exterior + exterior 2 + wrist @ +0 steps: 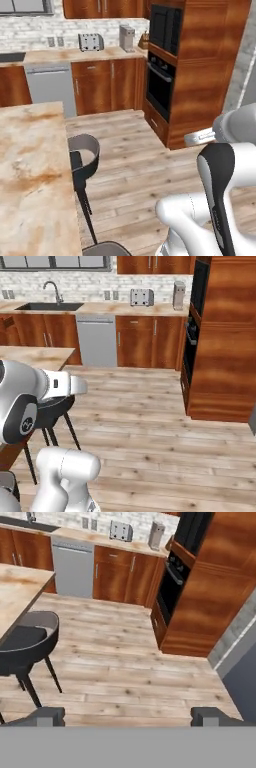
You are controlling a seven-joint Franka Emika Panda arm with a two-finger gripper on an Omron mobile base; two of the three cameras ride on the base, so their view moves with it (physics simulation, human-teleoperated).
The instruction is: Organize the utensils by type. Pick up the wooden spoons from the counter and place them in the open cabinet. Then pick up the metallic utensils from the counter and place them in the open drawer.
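With no utensils in sight on the beige, rust-marbled stone counter (30, 165), the dark two-finger gripper (127, 716) hung wide open and empty over the plank floor (125, 662), so finding the wooden spoons likely came first.

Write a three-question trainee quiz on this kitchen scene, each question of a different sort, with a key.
1. True or false: the silver four-slot toaster stands on the far beige stone counter.
2. Multiple choice: what sits under that counter, right of the dark sink? A) a grey dishwasher B) a white fridge C) a blue bin
3. Fill in: in the hand view, the two-finger gripper has its jaws ____ over the wooden plank floor, beside the dark round-backed stool.

Key: 1 true; 2 A, the grey dishwasher; 3 open, with nothing between them.
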